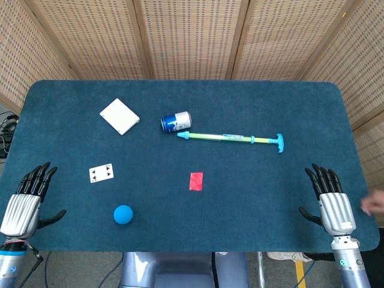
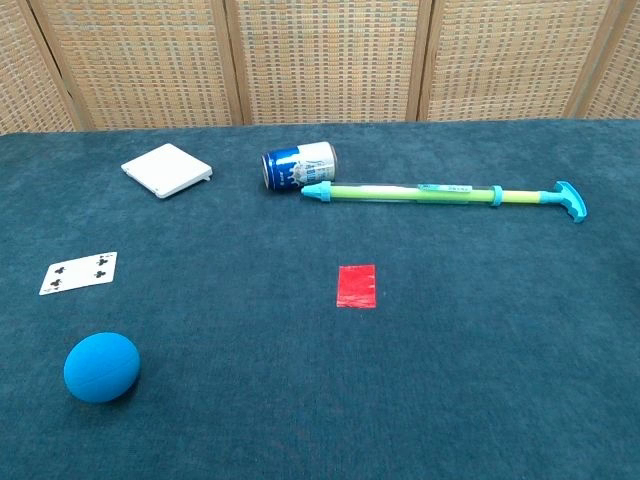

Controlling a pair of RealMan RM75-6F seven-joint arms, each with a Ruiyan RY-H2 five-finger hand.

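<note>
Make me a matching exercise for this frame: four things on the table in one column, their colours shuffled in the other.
Things:
1. ball
2. can
3. small flat card
4. box

Colours:
A. red
B. white
C. plain blue
D. blue and white

Pairs: 1-C, 2-D, 3-A, 4-B

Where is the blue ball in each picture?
Head view: the blue ball lies low and left of the middle, near the table's front edge, closest to the left hand.
Chest view: it sits at the lower left.
Shared landmark: the playing card just behind it.
</note>
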